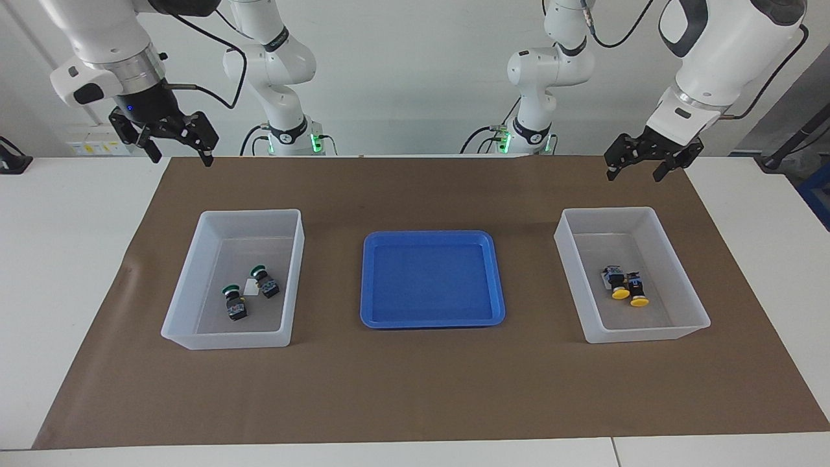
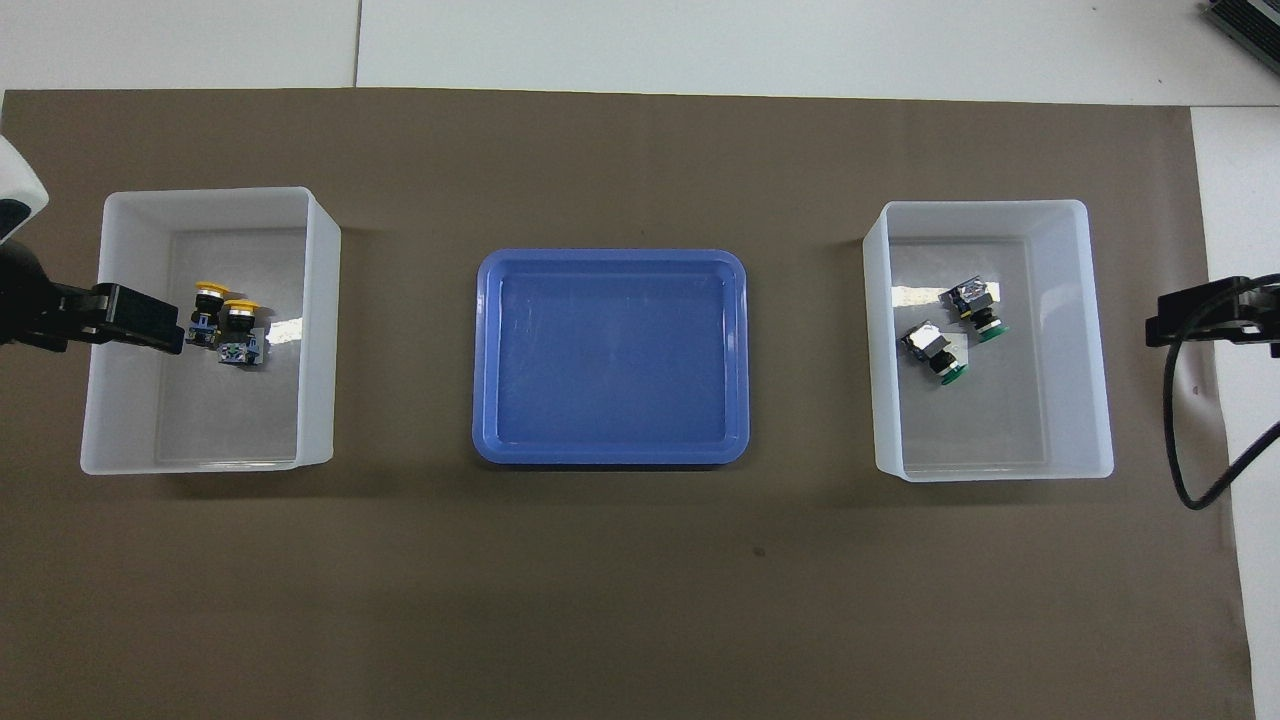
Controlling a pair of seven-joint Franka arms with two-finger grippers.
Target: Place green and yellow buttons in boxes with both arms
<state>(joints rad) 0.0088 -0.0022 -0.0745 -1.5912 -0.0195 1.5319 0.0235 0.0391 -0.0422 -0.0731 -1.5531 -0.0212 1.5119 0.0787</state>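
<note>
Two green-capped buttons (image 1: 235,301) (image 1: 264,281) lie in the clear box (image 1: 194,272) toward the right arm's end; they also show in the overhead view (image 2: 935,350) (image 2: 978,308). Two yellow-capped buttons (image 1: 616,282) (image 1: 637,290) lie side by side in the clear box (image 1: 681,266) toward the left arm's end, also seen from overhead (image 2: 205,310) (image 2: 240,332). My left gripper (image 1: 634,174) (image 2: 150,322) is open and empty, raised over that box's outer wall. My right gripper (image 1: 181,157) (image 2: 1190,320) is open and empty, raised over the mat beside the green buttons' box.
A blue tray (image 1: 433,318) (image 2: 610,455) lies between the two boxes with nothing in it. A brown mat (image 1: 415,389) covers the white table under everything. A black cable (image 2: 1190,440) hangs from the right arm.
</note>
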